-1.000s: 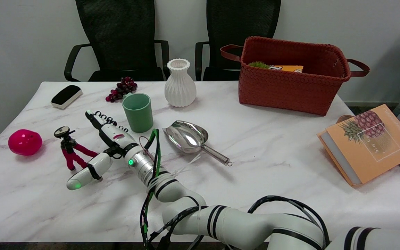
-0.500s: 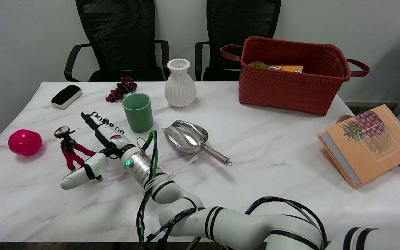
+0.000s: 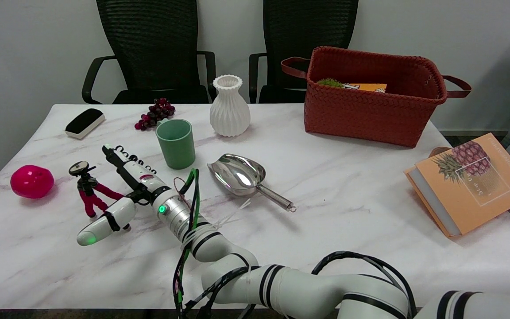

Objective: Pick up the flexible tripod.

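The fingers of the right hand are spread apart and hold nothing: the long ones stretch up and to the left, low over the desk, while the thumb juts out toward the near left. Between those two branches lies an open wedge, and the flexible tripod stands just at its mouth, to the picture's left of the palm. It is upright on its bent red legs, its black neck and round head plate on top, so its long axis runs roughly vertical. One red leg reaches toward the palm and ends close to the thumb's base; whether they touch cannot be told from this view. My reading is that the hand is already in place for closing the fingers and thumb around the legs or neck. A pink ball sits further left, a green cup just behind the wrist.
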Controlling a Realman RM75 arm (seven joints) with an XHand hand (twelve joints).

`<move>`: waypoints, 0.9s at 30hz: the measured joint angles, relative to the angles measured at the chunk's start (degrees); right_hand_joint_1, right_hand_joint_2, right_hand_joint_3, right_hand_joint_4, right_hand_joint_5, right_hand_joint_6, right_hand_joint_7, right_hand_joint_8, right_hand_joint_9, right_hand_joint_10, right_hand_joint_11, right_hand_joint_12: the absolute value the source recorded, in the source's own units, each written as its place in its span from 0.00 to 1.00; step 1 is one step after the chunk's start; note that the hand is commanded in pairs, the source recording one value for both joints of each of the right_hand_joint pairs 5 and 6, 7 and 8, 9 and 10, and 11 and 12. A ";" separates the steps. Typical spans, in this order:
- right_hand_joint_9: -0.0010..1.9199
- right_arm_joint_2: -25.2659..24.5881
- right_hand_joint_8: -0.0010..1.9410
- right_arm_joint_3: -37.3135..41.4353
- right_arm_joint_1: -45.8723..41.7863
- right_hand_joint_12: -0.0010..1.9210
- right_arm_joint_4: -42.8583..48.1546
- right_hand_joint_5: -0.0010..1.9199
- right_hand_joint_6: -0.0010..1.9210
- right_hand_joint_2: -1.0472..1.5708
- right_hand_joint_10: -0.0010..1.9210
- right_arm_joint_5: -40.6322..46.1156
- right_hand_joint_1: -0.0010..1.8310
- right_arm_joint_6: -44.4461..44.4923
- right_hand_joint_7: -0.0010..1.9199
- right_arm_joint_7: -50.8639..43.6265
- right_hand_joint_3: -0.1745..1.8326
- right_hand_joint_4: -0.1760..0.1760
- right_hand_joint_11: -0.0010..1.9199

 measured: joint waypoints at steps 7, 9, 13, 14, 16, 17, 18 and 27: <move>0.00 -0.18 0.14 0.08 0.09 0.22 -0.44 0.09 0.09 0.26 0.00 -0.02 0.58 -0.25 0.14 0.44 0.29 0.50 0.22; 0.00 -0.20 0.16 0.10 0.10 0.25 -0.53 0.11 0.11 0.26 0.00 -0.02 0.58 -0.33 0.16 0.52 0.29 0.50 0.25; 0.03 -0.27 0.20 0.14 0.11 0.33 -0.67 0.14 0.14 0.27 0.03 -0.04 0.58 -0.40 0.21 0.66 0.29 0.50 0.33; 0.04 -0.28 0.22 0.14 0.11 0.37 -0.71 0.15 0.14 0.27 0.04 -0.04 0.58 -0.41 0.22 0.68 0.29 0.50 0.37; 0.06 -0.30 0.23 0.15 0.12 0.40 -0.75 0.16 0.16 0.27 0.06 -0.05 0.58 -0.44 0.23 0.73 0.30 0.50 0.40; 0.06 -0.30 0.23 0.16 0.13 0.41 -0.76 0.16 0.16 0.26 0.06 -0.05 0.58 -0.45 0.24 0.76 0.30 0.50 0.41; 0.07 -0.31 0.24 0.19 0.14 0.42 -0.77 0.16 0.16 0.26 0.07 -0.06 0.58 -0.46 0.24 0.79 0.31 0.50 0.42; 0.11 -0.34 0.27 0.23 0.14 0.48 -0.89 0.19 0.19 0.26 0.11 -0.11 0.58 -0.55 0.27 0.91 0.31 0.50 0.48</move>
